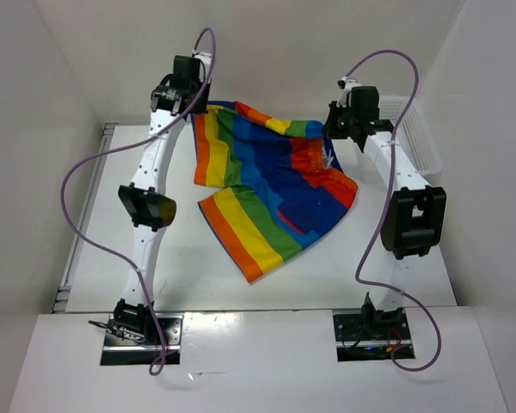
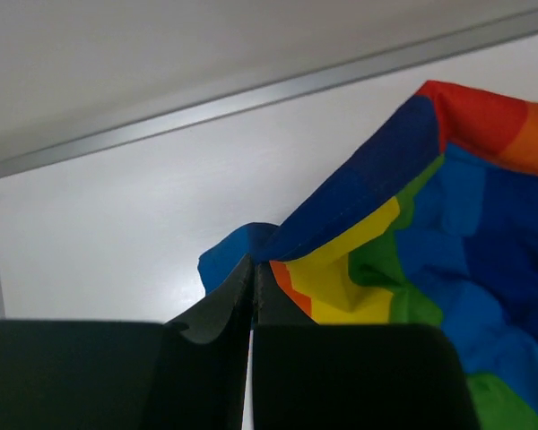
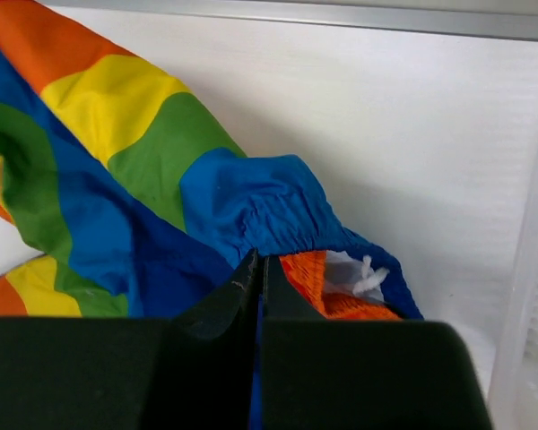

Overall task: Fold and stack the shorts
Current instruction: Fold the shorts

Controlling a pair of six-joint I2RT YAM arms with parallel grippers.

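Shorts (image 1: 275,185) lie rumpled on the far half of the table (image 1: 198,284), between my two arms, one leg fanned out toward my bases. The far edge is drawn up at both corners. My left gripper (image 2: 253,269) is clamped on a blue fold at the far left corner, and the cloth drapes away to its right. My right gripper (image 3: 258,266) is pinched onto the gathered blue waistband at the far right corner, with a white drawstring (image 3: 369,276) just beside the fingers. A white basket (image 1: 417,129) sits at the far right, my right arm between it and the shorts.
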